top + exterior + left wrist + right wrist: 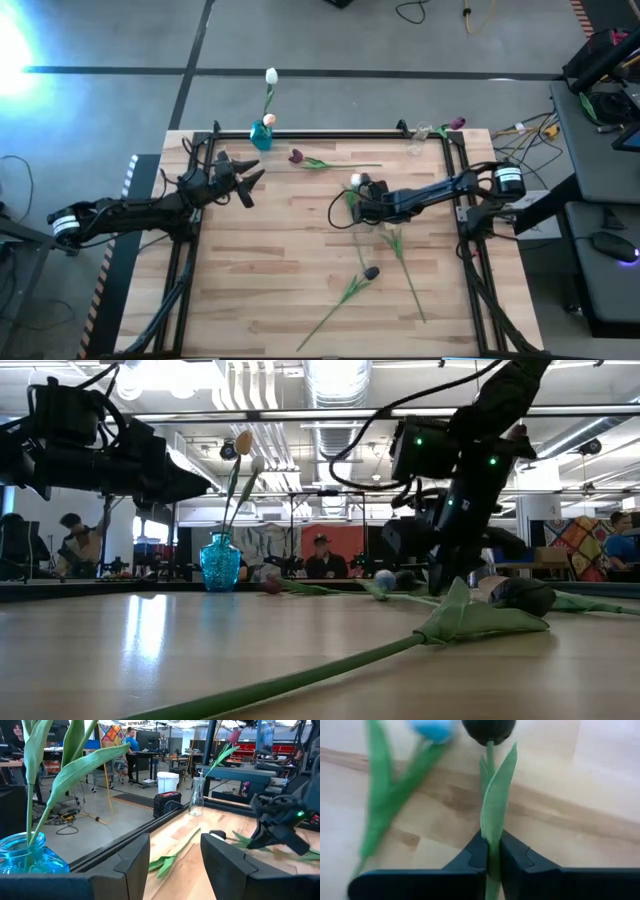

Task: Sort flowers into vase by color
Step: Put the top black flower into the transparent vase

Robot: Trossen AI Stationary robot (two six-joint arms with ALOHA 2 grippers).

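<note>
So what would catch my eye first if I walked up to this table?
Probably the right gripper near the table's middle, pinching the stem of a dark-headed tulip. Next, the bright blue vase at the far edge, already holding a white tulip and a peach one.

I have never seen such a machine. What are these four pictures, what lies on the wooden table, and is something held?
Two dark robot arms work at a wooden table. One picture looks down from above, one looks level across the table, and two come from cameras on the wrists. The right hand is shut on the green stem of a dark-headed artificial tulip. The left hand hangs open, holding nothing. More loose tulips lie on the wood. A blue glass vase at the far edge holds white and peach tulips; a clear glass vase holds a pink one.
</note>
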